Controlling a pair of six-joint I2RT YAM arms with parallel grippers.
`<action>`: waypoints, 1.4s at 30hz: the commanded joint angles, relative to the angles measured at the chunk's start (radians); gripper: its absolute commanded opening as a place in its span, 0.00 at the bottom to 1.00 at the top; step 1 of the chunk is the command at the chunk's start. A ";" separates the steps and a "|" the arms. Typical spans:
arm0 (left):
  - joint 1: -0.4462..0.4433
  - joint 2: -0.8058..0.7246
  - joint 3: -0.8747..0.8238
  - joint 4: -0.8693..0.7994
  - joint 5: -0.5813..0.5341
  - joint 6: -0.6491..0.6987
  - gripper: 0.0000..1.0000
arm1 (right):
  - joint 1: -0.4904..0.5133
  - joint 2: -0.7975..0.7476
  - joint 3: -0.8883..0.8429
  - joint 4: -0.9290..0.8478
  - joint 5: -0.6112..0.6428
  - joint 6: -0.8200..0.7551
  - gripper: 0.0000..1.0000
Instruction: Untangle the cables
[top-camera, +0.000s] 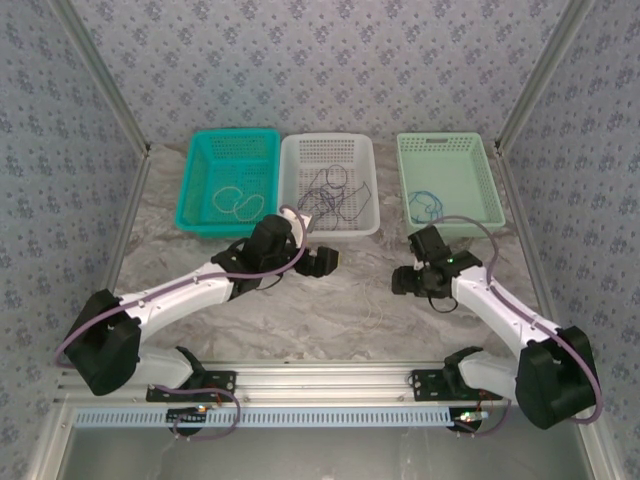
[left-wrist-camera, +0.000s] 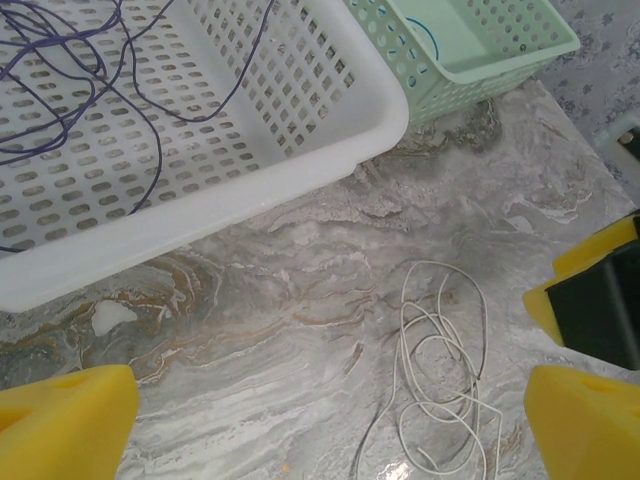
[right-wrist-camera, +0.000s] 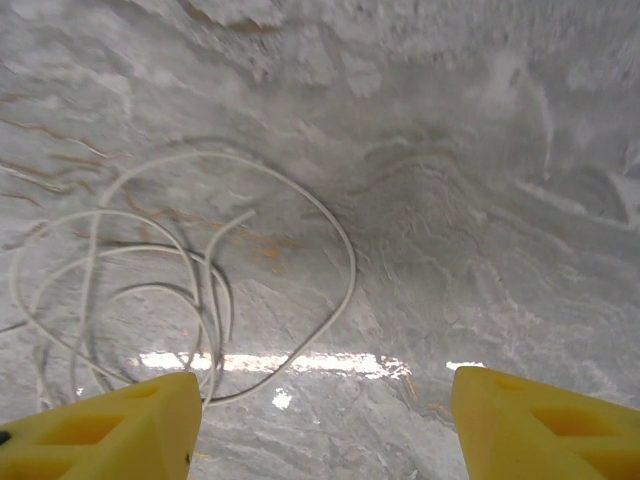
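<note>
A whitish cable (left-wrist-camera: 440, 370) lies in loose loops on the marble table (top-camera: 360, 310), between my two grippers. My left gripper (top-camera: 322, 262) hovers over the table just in front of the white basket (top-camera: 328, 222), jaws wide open and empty; its yellow fingertips (left-wrist-camera: 70, 420) frame the cable's left side. My right gripper (top-camera: 408, 280) is low over the same whitish cable (right-wrist-camera: 190, 290), open with nothing between its fingers (right-wrist-camera: 545, 425); the loops end beside its left finger. A tangle of dark cables (left-wrist-camera: 70, 80) rests in the white basket.
A teal basket (top-camera: 200, 215) at the back left holds looped cables (top-camera: 235, 200). A pale green basket (top-camera: 455, 215) at the back right holds a blue cable (top-camera: 428, 203). Patterned walls and metal posts close in the table on three sides.
</note>
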 joint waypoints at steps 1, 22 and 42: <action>0.005 0.005 -0.003 0.032 0.003 -0.020 0.99 | 0.014 0.021 -0.035 0.052 -0.008 0.075 0.69; 0.005 -0.001 0.001 0.025 0.007 -0.011 0.99 | 0.028 0.274 -0.014 0.110 0.044 0.129 0.51; 0.006 0.005 0.005 0.026 0.004 -0.005 0.99 | 0.086 0.099 0.007 0.065 0.197 0.112 0.00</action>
